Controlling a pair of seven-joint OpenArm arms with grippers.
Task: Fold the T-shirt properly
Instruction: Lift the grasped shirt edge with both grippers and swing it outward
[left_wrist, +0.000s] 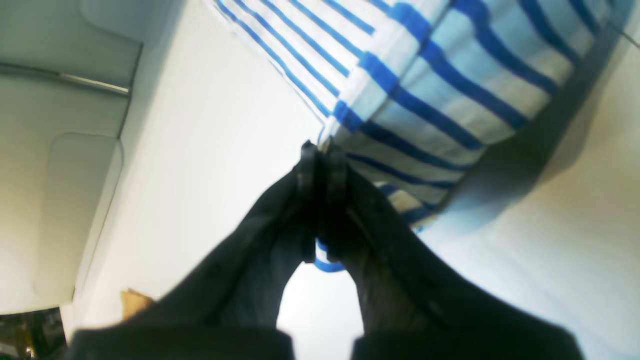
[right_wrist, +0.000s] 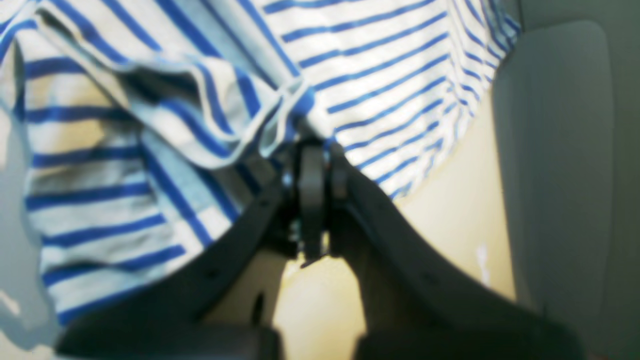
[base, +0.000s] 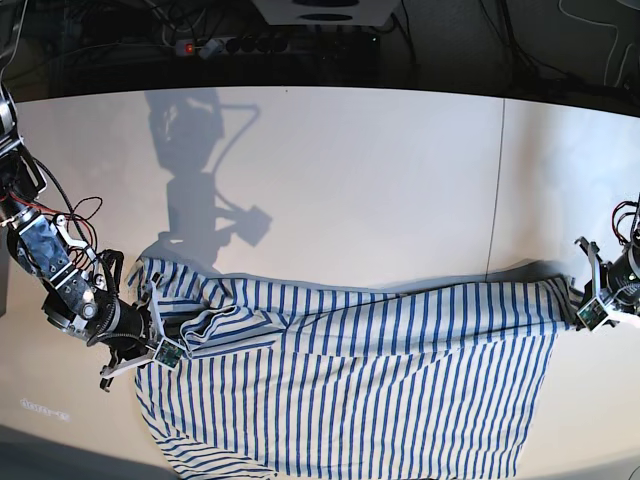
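Observation:
The T-shirt (base: 350, 375), white with thin blue stripes, lies stretched across the near part of the table between my two arms. My left gripper (left_wrist: 322, 150) is shut on a corner of the shirt (left_wrist: 425, 95); in the base view it is at the right edge (base: 580, 305). My right gripper (right_wrist: 317, 150) is shut on bunched, folded cloth (right_wrist: 200, 120); in the base view it is at the left (base: 155, 340). The cloth is rumpled near the right gripper and smoother toward the left one. The neckband and label are not in view.
The white table (base: 340, 170) reaches back to a dark edge with cables and a power strip (base: 270, 45). A seam (base: 497, 180) runs down the table right of centre. The shirt's lower hem (base: 230, 465) lies at the right.

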